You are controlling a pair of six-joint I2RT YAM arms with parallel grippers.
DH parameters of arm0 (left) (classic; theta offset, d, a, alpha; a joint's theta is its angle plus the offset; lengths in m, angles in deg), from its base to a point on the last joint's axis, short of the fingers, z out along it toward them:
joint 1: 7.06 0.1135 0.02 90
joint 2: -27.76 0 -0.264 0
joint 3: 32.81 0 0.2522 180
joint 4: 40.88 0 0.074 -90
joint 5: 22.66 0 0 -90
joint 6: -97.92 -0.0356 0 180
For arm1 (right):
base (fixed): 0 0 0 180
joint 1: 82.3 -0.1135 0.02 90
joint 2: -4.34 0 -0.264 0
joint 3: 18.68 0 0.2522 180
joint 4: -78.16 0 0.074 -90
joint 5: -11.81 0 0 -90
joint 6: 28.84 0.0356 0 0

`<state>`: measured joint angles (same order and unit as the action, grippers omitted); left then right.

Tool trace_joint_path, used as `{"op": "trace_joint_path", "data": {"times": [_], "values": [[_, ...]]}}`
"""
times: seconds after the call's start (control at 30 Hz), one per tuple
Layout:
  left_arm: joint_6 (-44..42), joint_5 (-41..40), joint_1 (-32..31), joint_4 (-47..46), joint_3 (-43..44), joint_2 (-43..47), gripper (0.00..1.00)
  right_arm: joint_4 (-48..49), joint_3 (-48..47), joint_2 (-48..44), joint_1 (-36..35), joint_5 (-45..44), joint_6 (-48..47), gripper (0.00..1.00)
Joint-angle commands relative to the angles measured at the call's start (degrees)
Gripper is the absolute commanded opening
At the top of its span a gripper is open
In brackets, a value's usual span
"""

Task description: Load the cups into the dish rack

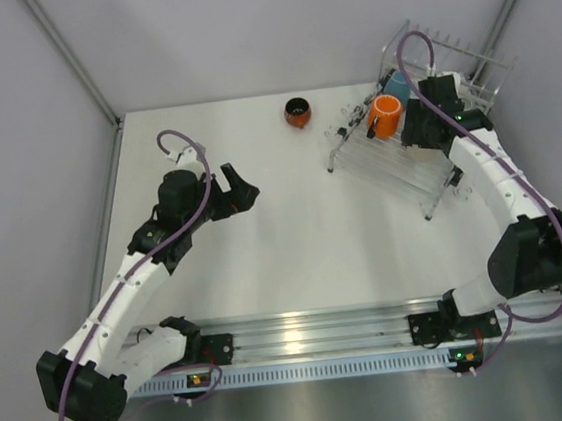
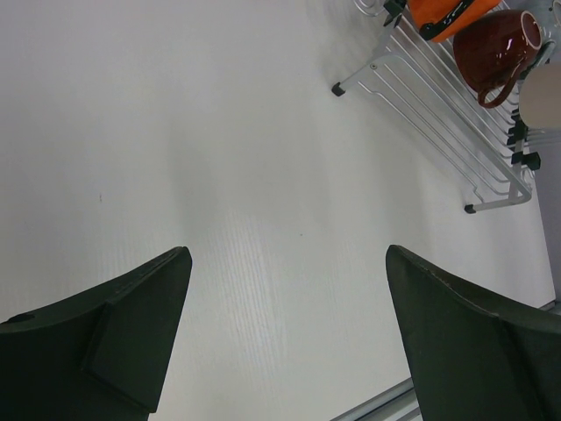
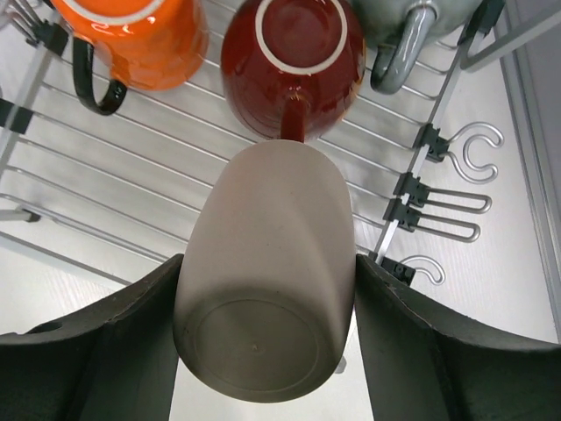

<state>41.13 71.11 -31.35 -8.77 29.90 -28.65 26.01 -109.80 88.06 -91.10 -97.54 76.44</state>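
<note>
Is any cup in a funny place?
Yes. One dark cup sits alone on the table, outside the rack where the orange cup and red cup sit.

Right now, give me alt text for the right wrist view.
The right gripper clamps a beige tumbler, base toward the camera, over the dish rack. Beyond it in the rack sit an orange mug, a red mug and a grey mug.

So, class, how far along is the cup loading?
Done: orange mug, red mug and grey mug sit in the rack. In hand: right jaws grip the tumbler over the rack. To do: the dark cup stands on the table; left jaws open, empty.
</note>
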Motion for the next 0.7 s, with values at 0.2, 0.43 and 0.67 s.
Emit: {"op": "trace_joint_path", "data": {"times": [0.2,0.43,0.67], "values": [[-0.43,-0.52,0.12,-0.24,-0.08,0.51,0.98,-5.81,-0.42,3.02,3.52,4.32,-1.4,0.01],[0.01,0.1,0.21,-0.94,-0.17,-0.72,0.98,-7.48,1.33,5.49,3.7,8.89,-1.05,0.0],[0.01,0.97,0.21,-1.12,0.01,-1.87,0.98,-7.31,5.2,4.61,4.23,9.33,-0.44,0.05]]}}
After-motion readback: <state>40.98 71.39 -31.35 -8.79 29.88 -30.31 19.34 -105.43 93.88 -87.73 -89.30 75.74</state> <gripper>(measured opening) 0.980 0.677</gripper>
